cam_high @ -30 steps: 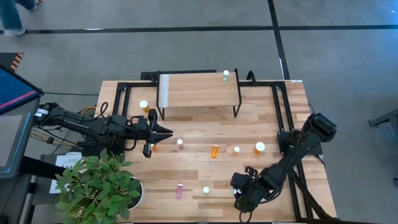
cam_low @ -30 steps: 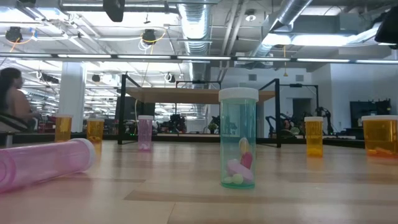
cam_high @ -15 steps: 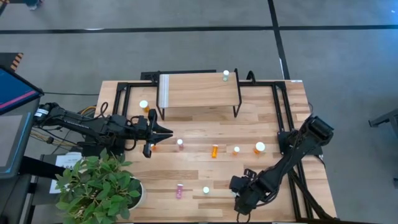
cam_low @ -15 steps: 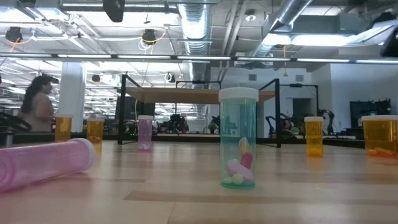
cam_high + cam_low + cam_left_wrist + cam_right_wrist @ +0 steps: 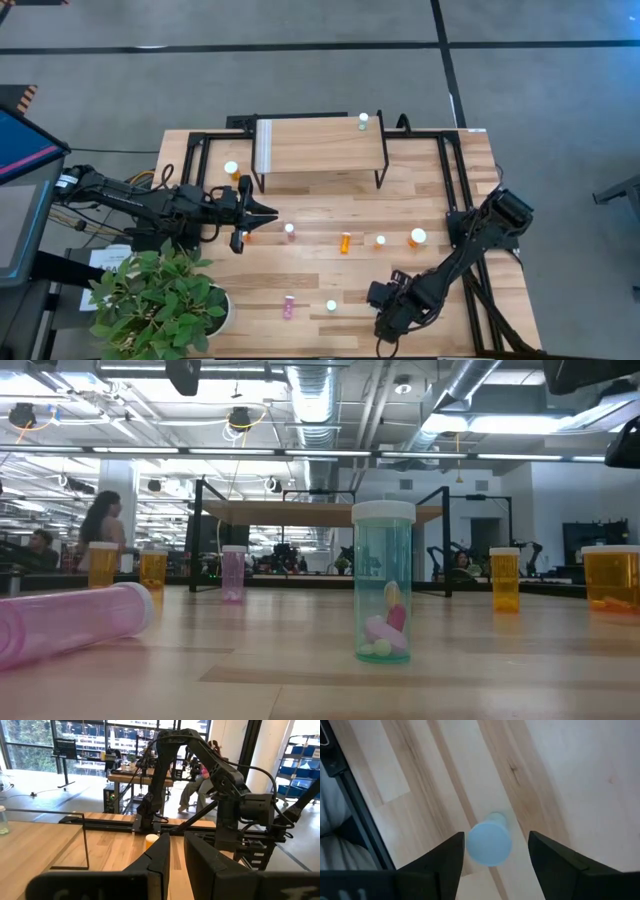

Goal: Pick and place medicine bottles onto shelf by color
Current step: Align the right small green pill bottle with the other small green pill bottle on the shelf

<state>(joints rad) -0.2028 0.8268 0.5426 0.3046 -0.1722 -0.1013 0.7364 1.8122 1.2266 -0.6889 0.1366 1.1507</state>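
Table (image 5: 430, 180) carrying the shelf (image 5: 320, 145) at its far edge, one pale green bottle (image 5: 363, 120) at the shelf's right end. Left gripper (image 5: 262, 213), jaws nearly together and empty, waits beside an orange bottle (image 5: 247, 236). Right gripper (image 5: 495, 851), jaws apart, hovers above the upright green bottle (image 5: 489, 842) near the table's front edge.

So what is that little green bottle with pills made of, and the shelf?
The green bottle looks like clear tinted plastic, since the pills show through it; its white cap looks like matte plastic. The shelf top looks like pale wood with visible grain, on thin black legs, probably metal.
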